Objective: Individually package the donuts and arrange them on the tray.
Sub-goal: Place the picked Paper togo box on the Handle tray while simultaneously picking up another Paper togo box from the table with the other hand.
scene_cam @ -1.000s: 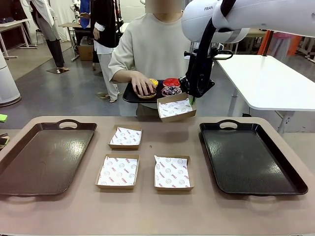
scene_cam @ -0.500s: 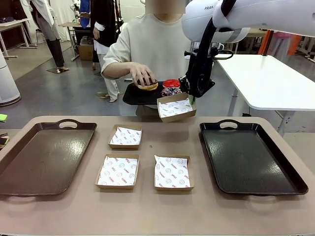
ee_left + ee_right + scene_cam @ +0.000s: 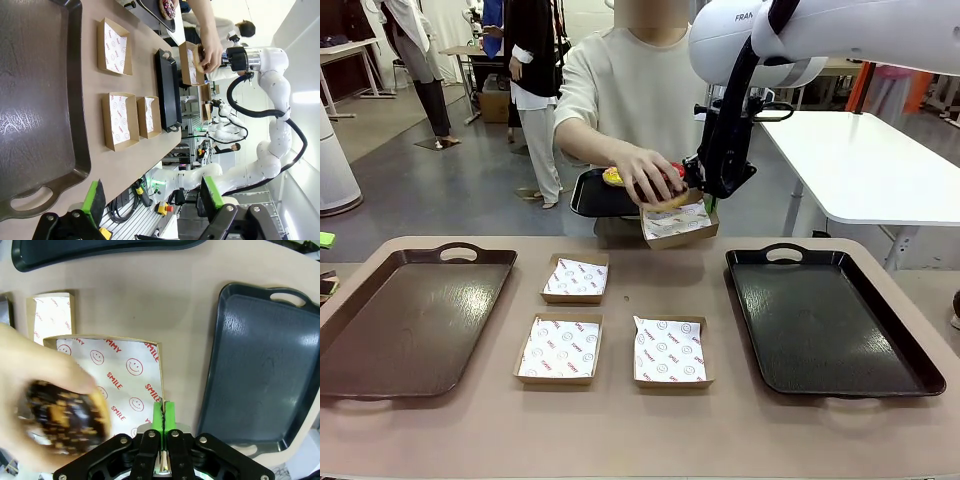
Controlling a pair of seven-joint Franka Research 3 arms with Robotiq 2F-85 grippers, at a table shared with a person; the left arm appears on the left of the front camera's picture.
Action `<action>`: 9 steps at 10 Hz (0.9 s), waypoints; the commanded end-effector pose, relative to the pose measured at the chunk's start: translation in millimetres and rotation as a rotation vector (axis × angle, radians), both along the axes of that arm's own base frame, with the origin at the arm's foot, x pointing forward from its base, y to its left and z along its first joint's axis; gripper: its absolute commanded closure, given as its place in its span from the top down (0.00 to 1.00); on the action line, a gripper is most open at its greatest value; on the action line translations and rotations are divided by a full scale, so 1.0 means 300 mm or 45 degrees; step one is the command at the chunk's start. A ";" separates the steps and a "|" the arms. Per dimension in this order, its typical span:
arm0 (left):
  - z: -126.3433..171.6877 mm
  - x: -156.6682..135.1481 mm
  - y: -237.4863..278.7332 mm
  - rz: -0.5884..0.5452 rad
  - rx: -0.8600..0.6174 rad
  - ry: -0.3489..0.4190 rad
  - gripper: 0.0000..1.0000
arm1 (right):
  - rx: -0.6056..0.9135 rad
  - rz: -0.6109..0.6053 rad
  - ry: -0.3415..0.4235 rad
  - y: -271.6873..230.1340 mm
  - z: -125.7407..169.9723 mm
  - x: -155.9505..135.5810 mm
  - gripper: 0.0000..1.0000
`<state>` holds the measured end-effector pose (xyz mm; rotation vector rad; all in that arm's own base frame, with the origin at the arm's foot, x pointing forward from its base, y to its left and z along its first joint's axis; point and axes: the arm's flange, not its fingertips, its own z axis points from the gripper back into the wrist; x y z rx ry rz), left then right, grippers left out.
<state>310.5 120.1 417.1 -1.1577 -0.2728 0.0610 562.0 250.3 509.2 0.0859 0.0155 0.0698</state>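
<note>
While the right gripper (image 3: pixel 706 198) is clamping its fingers together on the rim of a paper-lined box (image 3: pixel 678 222) and holding it tilted in the air, the person's hand (image 3: pixel 642 170) is holding a chocolate donut (image 3: pixel 672 201) over that box, close above its liner. In the right wrist view the donut (image 3: pixel 67 412) is showing blurred in the hand (image 3: pixel 30 385) over the box (image 3: pixel 127 365), and whether it is touching the paper cannot be told. Just behind and left of the box, the person is holding a small tray (image 3: pixel 588 198) carrying a yellow donut (image 3: pixel 612 177) and a sliver of a red donut (image 3: pixel 677 168). Nearer the robot than the box, three more boxes (image 3: pixel 560 348) are lying on the table (image 3: pixel 620 430), with one big tray (image 3: pixel 410 315) lying far left of the box and another (image 3: pixel 830 320) lying to its right. The left gripper (image 3: pixel 152 200) is hanging well away from the box, its pads (image 3: pixel 94 197) standing wide apart with nothing between them
</note>
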 end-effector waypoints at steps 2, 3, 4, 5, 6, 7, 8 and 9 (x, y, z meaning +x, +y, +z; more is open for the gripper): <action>0.003 -0.002 0.005 0.000 -0.019 -0.012 1.00 | 0.018 -0.011 -0.008 -0.006 -0.003 -0.011 0.00; 0.003 -0.002 0.005 0.000 -0.019 -0.012 1.00 | 0.018 -0.011 -0.008 -0.006 -0.003 -0.011 0.00; 0.003 -0.002 0.005 0.000 -0.019 -0.012 1.00 | 0.018 -0.011 -0.008 -0.006 -0.003 -0.011 0.00; 0.003 -0.002 0.005 0.000 -0.019 -0.012 1.00 | 0.018 -0.011 -0.008 -0.006 -0.003 -0.011 0.00; 0.003 -0.002 0.005 0.000 -0.019 -0.012 1.00 | 0.018 -0.011 -0.008 -0.006 -0.003 -0.011 0.00; 0.003 -0.002 0.005 0.000 -0.019 -0.012 1.00 | 0.018 -0.011 -0.008 -0.006 -0.003 -0.011 0.00; 0.003 -0.002 0.005 0.000 -0.019 -0.012 1.00 | 0.018 -0.011 -0.008 -0.006 -0.003 -0.011 0.00; 0.003 -0.002 0.005 0.000 -0.019 -0.012 1.00 | 0.018 -0.011 -0.008 -0.006 -0.003 -0.011 0.00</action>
